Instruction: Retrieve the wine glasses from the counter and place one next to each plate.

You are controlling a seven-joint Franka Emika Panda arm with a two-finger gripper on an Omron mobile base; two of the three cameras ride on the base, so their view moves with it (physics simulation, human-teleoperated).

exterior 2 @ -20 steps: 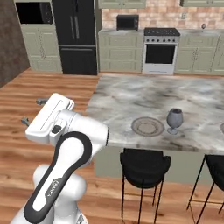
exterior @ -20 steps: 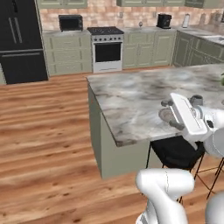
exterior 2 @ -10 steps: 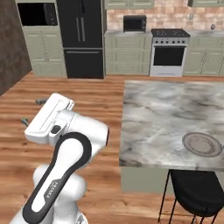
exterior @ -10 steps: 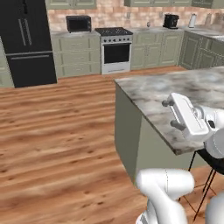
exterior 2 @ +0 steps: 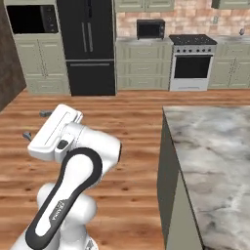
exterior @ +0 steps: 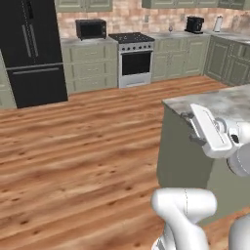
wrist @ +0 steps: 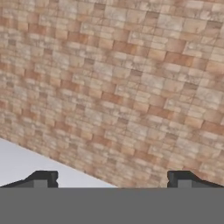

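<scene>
Counter [exterior: 222, 102], a grey-and-white veined marble slab over sage-green cabinet sides, shows at the right of the left base view, its near corner just behind the white arm's gripper [exterior: 188, 128]. The visible stretch of slab carries nothing. Past the corner lies wood plank floor [exterior: 88, 146], then the back wall run: black double-door refrigerator [exterior: 34, 49], black microwave [exterior: 91, 29] on sage-green cabinets, steel range with black oven door [exterior: 132, 58], dark coffee maker [exterior: 195, 23] near the far right corner.

Right base view: the marble counter [exterior 2: 219, 161] fills the lower right, its left edge and far left corner in sight, surface bare where visible. The gripper [exterior 2: 35, 124] hangs over the plank floor [exterior 2: 132, 117], well apart from the counter's left edge, with its two dark fingertips spread. Black refrigerator [exterior 2: 90, 46], microwave [exterior 2: 150, 29] and range [exterior 2: 193, 63] stand along the back wall; a second black built-in oven [exterior 2: 30, 18] sits top left.

Hand view: both fingertips [wrist: 43, 178] stand wide apart, holding nothing, facing a tan brick wall [wrist: 122, 87] with a pale grey strip at lower left.
</scene>
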